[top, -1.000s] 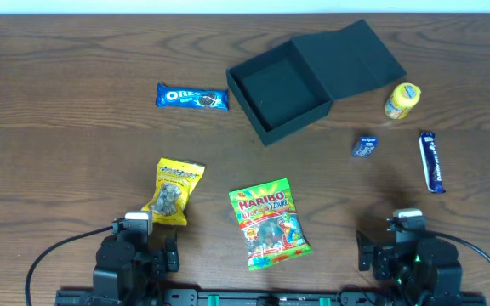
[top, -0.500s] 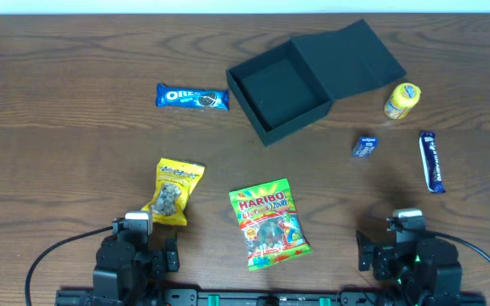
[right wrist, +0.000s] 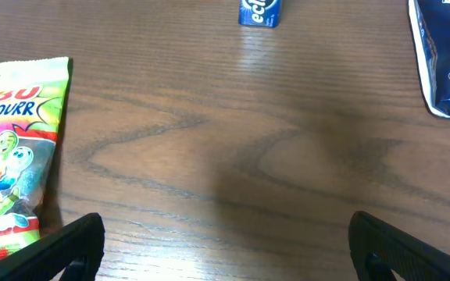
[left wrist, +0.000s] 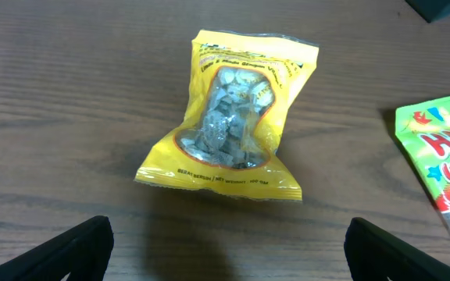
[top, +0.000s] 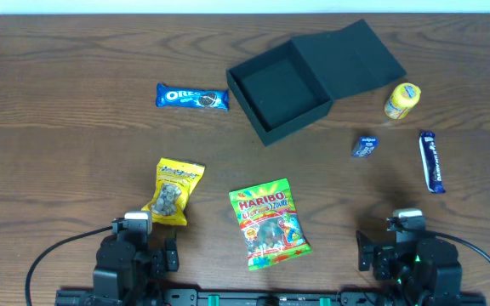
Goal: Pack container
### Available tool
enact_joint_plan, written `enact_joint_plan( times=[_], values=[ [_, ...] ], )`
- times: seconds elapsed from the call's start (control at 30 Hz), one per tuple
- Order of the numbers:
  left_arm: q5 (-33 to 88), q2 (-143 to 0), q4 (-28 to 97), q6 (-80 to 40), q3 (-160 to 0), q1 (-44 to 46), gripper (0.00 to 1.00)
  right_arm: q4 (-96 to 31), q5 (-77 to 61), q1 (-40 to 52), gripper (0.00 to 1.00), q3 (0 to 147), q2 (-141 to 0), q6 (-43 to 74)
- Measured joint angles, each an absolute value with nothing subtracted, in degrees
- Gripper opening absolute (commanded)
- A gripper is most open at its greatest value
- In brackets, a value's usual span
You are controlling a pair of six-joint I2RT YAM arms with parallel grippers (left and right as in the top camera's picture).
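Left jaws are standing spread wide and empty, hovering at the near edge just short of the yellow bag (left wrist: 229, 117). Right jaws are likewise spread and empty, at the near edge toward the right corner, over bare counter (right wrist: 287, 156), with the Haribo bag (right wrist: 14, 148) off to their left. Packing is looking not yet begun.

Container (top: 300, 119) is sitting toward the far edge, a bit right of middle, askew to the counter edges and empty. Its lid (top: 360, 53) is lying open toward the far right corner.

Risks, as I judge them:
- The yellow bag is looking puffy and slick, so jaws closing on a corner are risking a slip or a swing.
- The Haribo bag is lying flat, so jaws coming down are risking scraping the counter or pinching only film.
- It is also looking wide against the container mouth and may be catching on the rim.
- The container is probably light cardboard, so a bump is likely shoving it.
- The yellow tub (top: 402, 100) just beside the lid is looking round and may be rolling if nudged.
- Oreo pack (top: 192, 97), blue packet (top: 364, 146) and blue bar (top: 431, 161) are lying well apart, so both arms reaching the container together are risking a clash.
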State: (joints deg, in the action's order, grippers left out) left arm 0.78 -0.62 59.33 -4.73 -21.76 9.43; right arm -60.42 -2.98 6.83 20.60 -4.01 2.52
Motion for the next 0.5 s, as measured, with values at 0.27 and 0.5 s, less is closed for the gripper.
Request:
enact_joint_plan(
  times=[0.27,0.5],
  values=[
    [-0.58,-0.69,57.01,-4.97,-20.84,9.43,0.95,-60.42,-3.01,6.83,0.99,20.60,-4.01,2.52],
    [-0.69,-7.70,50.61,-5.56,-20.93,9.43,0.95,-60.45,-3.01,6.83,0.99,20.58,-3.99,2.52]
  ],
)
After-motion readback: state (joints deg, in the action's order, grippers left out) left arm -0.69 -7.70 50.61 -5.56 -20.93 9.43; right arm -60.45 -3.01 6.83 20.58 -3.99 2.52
